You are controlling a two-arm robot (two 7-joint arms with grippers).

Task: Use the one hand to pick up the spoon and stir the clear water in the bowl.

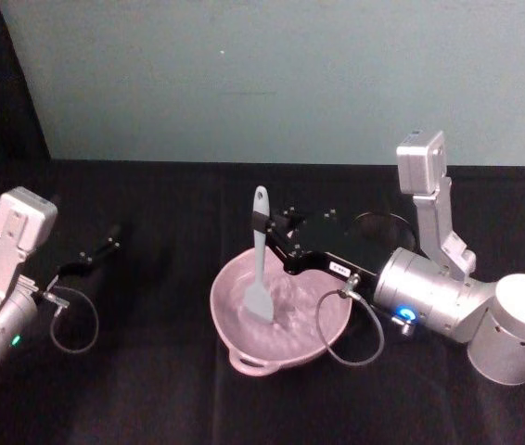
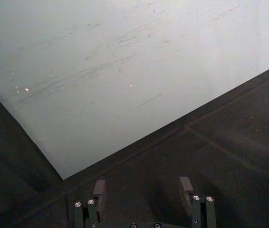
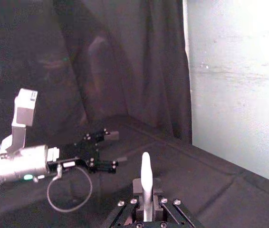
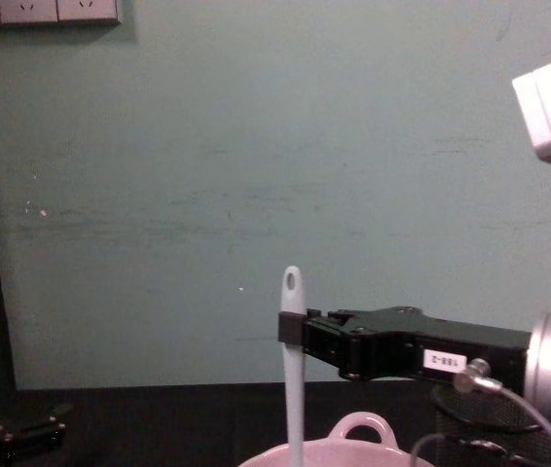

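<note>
One spoon [image 1: 259, 260], upright in the bowl [image 1: 224, 306], blade down in the clear water [image 1: 292, 298] near the bowl's middle, slim handle straight up past the rim, oval hole at the very top. Pinched on the upper handle, just under that hole, by the right gripper [image 1: 264, 225]: fingers closed tight on either side of the white shaft, nothing else between them. From the chest camera, a black elongated body reaching in level from the right, small white label [image 1: 340, 269] on its flank, silver wrist [image 1: 425, 297] behind it, a loop of cable [image 1: 355, 357] hanging beside the bowl's right rim.

Pale pink and round, that bowl, with a small loop handle on the near rim, set on the black cloth [image 1: 151, 389] about mid-table. Just behind the right gripper and partly hidden by it, a black mesh cup [image 1: 385, 225].

Well apart on the left side, the left gripper [image 1: 112, 239], low near the cloth and pointed toward the back; fingers spread wide, nothing held, bare cloth and wall visible between them from its own wrist camera. Farther back, a pale teal wall [image 1: 272, 83] meeting the cloth along the table's far edge.
</note>
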